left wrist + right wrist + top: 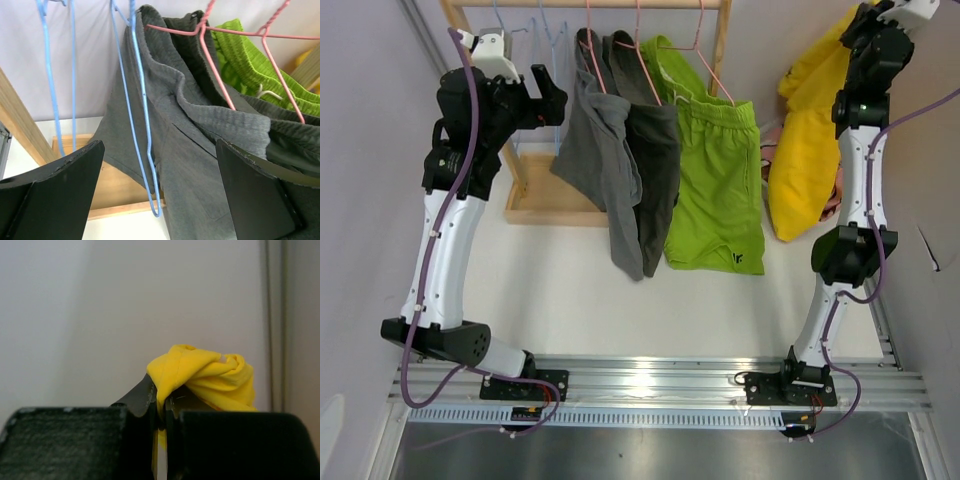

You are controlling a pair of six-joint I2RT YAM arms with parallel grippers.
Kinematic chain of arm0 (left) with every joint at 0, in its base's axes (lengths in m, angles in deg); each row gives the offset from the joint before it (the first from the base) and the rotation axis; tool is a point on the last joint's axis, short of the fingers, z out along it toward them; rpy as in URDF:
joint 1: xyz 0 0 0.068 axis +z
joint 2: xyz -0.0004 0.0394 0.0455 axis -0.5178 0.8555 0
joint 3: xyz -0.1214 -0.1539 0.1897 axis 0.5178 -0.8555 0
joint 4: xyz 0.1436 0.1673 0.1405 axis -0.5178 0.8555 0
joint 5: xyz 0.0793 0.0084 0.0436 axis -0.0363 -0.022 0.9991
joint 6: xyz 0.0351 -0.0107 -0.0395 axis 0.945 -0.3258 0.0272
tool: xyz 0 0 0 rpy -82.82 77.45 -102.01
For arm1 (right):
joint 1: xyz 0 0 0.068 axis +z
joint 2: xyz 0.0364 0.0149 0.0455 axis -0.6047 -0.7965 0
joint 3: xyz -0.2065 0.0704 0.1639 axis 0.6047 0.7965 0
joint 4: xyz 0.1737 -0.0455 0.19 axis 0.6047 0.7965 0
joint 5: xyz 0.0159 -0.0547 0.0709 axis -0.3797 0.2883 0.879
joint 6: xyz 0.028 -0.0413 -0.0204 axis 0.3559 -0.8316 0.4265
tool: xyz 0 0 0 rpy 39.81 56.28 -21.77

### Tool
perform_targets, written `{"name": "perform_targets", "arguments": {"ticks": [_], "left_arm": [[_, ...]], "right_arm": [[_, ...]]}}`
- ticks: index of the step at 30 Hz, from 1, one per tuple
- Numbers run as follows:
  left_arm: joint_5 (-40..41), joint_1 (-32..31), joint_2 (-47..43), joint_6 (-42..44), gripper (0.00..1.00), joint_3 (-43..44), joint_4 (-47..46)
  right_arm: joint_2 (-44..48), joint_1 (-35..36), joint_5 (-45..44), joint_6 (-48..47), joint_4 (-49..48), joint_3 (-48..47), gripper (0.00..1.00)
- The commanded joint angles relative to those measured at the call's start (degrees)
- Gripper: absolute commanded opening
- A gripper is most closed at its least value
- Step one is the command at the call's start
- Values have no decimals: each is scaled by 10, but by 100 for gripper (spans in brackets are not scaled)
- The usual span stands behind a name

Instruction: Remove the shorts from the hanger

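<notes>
Pretty plain setup here: a white tabletop [570, 310] with pale greyish-lilac walls [370, 120] closing in on the left and right of the frame. A light wooden rack [535, 203] stands at the top, its flat base sitting upper left of centre. A shiny aluminium rail [650, 378] runs along the bottom, catching a bright glare.

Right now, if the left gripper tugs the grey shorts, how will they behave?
Probably floppy: the grey shorts hang in loose folds. Likely light, as a thin pink hanger carries them. They may snag, since fabric bunches over the wire.
</notes>
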Motion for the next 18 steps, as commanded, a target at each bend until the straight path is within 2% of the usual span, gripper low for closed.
{"name": "perform_targets", "arguments": {"ticks": [1, 2, 3, 4, 5, 6, 8, 9, 11, 12, 13, 15, 18], "left_arm": [[11, -25, -25, 3, 99, 7, -26], [14, -30, -24, 4, 99, 10, -25], [11, -34, -19, 1, 99, 15, -23], [10, -44, -14, 0, 99, 19, -21], [11, -49, -9, -1, 99, 31, -10], [7, -54, -3, -5, 99, 36, -4], [12, -74, 10, -6, 99, 50, -2], [24, -85, 13, -5, 99, 50, -5], [28, -92, 35, -7, 99, 72, -4], [28, -96, 47, -10, 99, 82, 1], [27, -96, 75, -10, 99, 124, 6], [50, -99, 107, -9, 99, 170, 26], [72, -99, 156, -12, 99, 220, 37]], "right_arm": [[17, 4, 62, 56, -64, 61, 0], [30, 8, 53, 54, -61, 96, 4], [58, 10, 38, 60, -49, 133, 21], [71, 10, 26, 70, -37, 168, 78], [84, 8, 17, 82, 0, 227, 94], [99, 8, -5, 102, 21, 256, 99], [152, 12, -47, 119, 82, 314, 99], [178, 14, -67, 132, 78, 401, 99], [283, 28, -89, 135, 43, 505, 99], [321, 33, -90, 134, 17, 598, 100], [393, 39, -93, 128, 6, 637, 99], [462, 54, -101, 129, 6, 724, 99], [586, 67, -101, 112, 32, 798, 99]]}}
